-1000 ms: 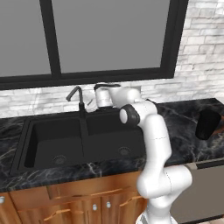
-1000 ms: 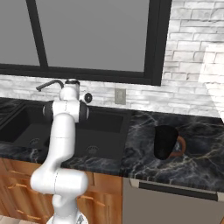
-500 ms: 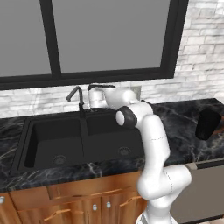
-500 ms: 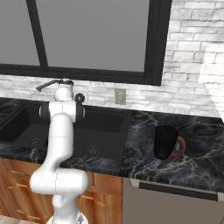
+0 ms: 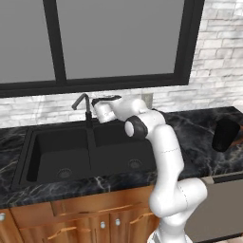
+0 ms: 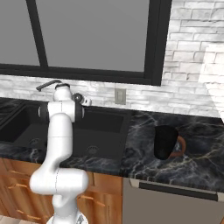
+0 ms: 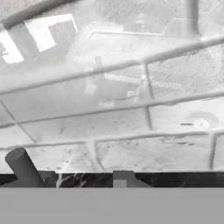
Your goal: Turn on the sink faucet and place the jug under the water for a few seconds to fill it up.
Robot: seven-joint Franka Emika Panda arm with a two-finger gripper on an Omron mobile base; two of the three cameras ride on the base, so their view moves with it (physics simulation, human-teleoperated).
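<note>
The pincer sits beside the sink faucet at centre left; its opening cannot be judged. No water runs. The jug waits at right on the surface. The lever wants a steady sideways nudge, clear of the spout.

Faucet: dark metal, smooth, matt. Sink: black, matt, smooth basins. Counter: black marble-look stone with pale veining, polished. Wall: whitewashed brick, rough. Cabinets: glossy brown wood with metal-look handles. Jug: matt black body with reddish-brown handle.
</note>
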